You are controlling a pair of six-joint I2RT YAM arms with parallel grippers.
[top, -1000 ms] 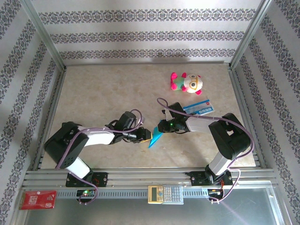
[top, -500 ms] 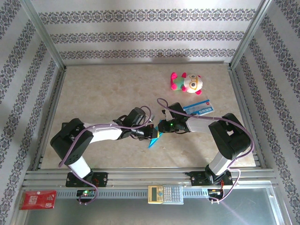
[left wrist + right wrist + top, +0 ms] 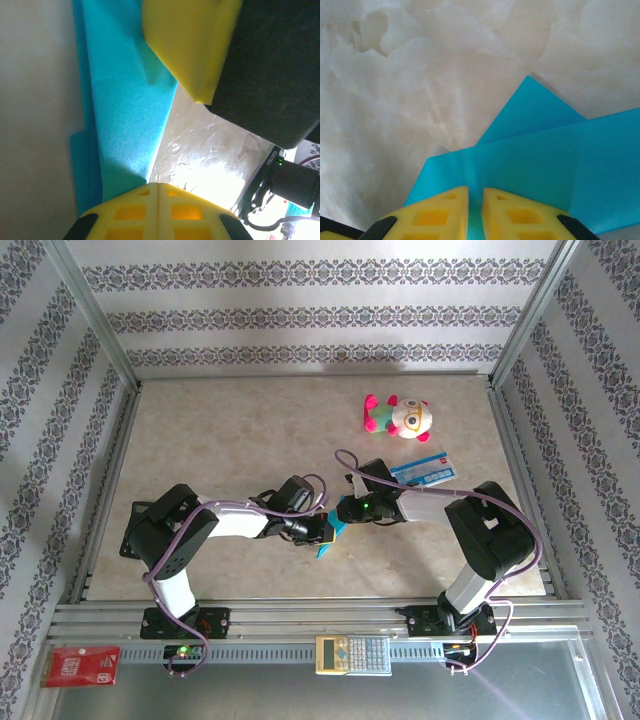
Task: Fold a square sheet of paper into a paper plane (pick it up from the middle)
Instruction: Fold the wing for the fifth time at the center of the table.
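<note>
The sheet of paper (image 3: 329, 536) is teal-blue and folded into a slim pointed shape, lying on the table's middle front. My right gripper (image 3: 343, 512) is part open over it: in the right wrist view the paper (image 3: 545, 150) runs up between the yellow fingertips (image 3: 475, 192). My left gripper (image 3: 321, 528) comes in from the left and is shut, its fingers pressed together (image 3: 158, 186) with nothing seen between them. The paper's edge (image 3: 125, 100) passes just beside and behind its left finger. The right gripper's yellow finger (image 3: 190, 40) shows at the top of the left wrist view.
A plush toy (image 3: 400, 417) lies at the back right, and a white-and-blue card (image 3: 425, 468) sits just behind the right arm. On the front rail are a calculator (image 3: 352, 653) and a red packet (image 3: 80, 665). Metal frame posts and patterned walls enclose the table.
My left arm has reached right, up to the paper, and its jaws have closed. The right gripper has stayed part open and in place.
</note>
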